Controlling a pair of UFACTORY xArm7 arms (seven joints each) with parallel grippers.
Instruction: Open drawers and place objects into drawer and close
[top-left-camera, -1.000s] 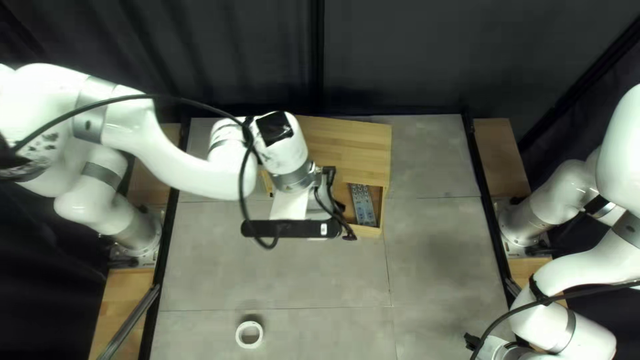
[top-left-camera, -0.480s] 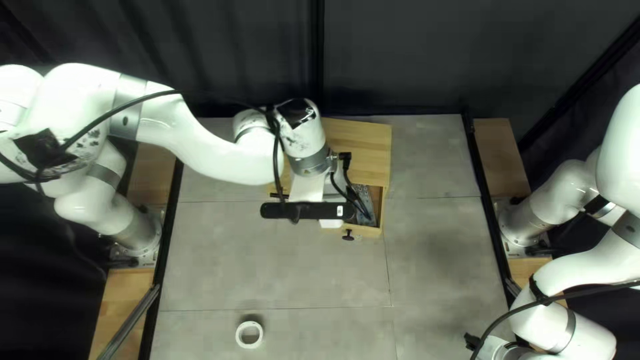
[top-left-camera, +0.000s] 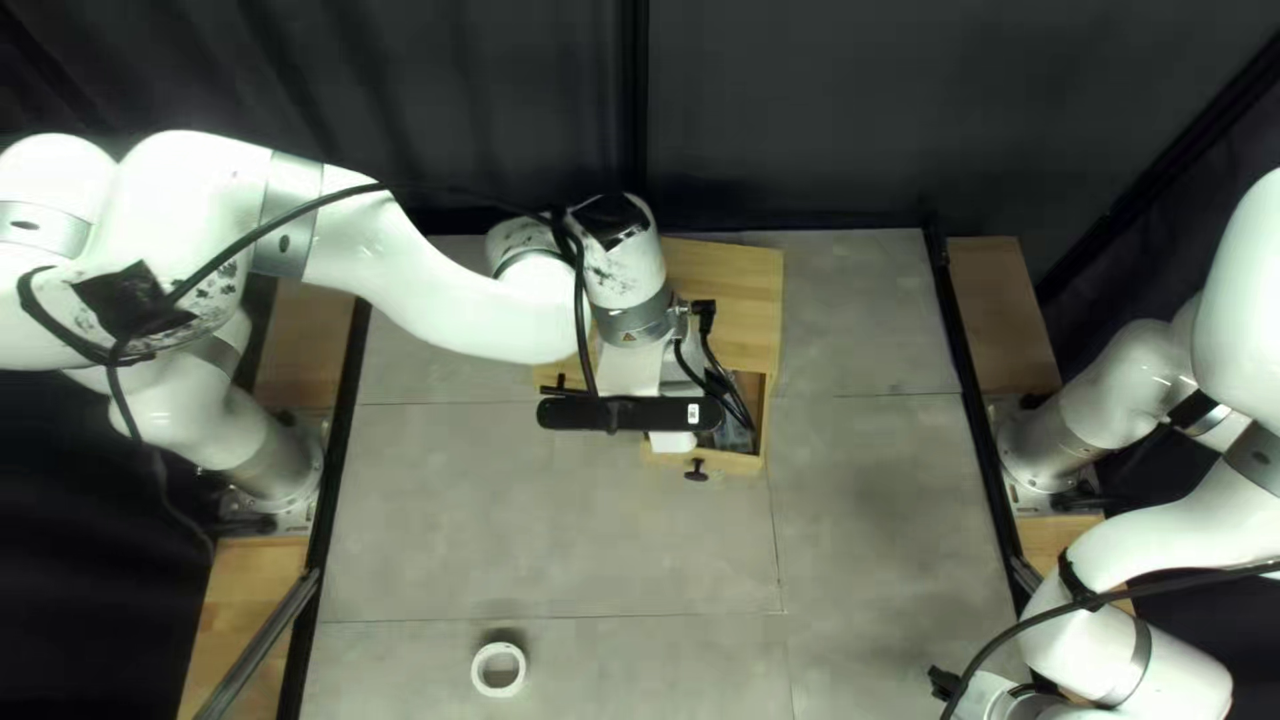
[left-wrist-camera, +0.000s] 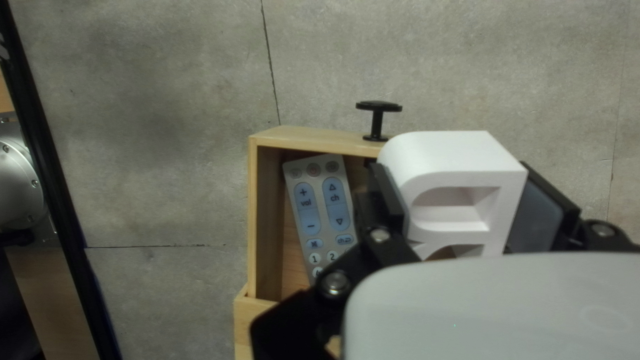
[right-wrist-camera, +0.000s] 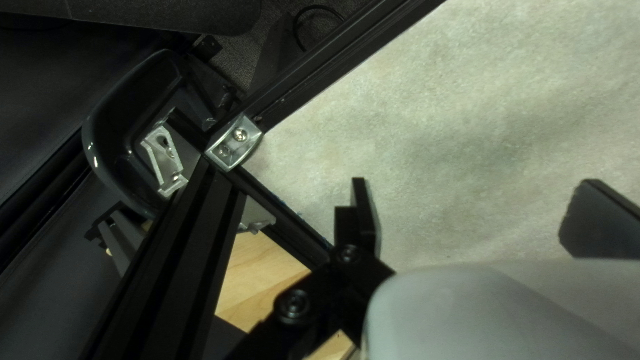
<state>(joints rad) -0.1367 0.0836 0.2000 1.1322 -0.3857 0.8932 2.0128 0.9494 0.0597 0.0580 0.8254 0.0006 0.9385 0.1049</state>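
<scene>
Grey tabletop (top-left-camera: pixel 507 534), white rounded block (left-wrist-camera: pixel 460 157), seemingly hollowed, clamped in left tool (top-left-camera: pixel 674 384), right tool (right-wrist-camera: pixel 477 207) spread wide

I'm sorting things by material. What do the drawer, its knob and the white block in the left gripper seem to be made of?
Drawer: wood, smooth, by its pale tan colour and faint grain.
Knob: black with a dull sheen; metal or hard plastic, I can't tell which.
White block: probably matte plastic, from its uniform colour and rounded, moulded-looking edges.
</scene>
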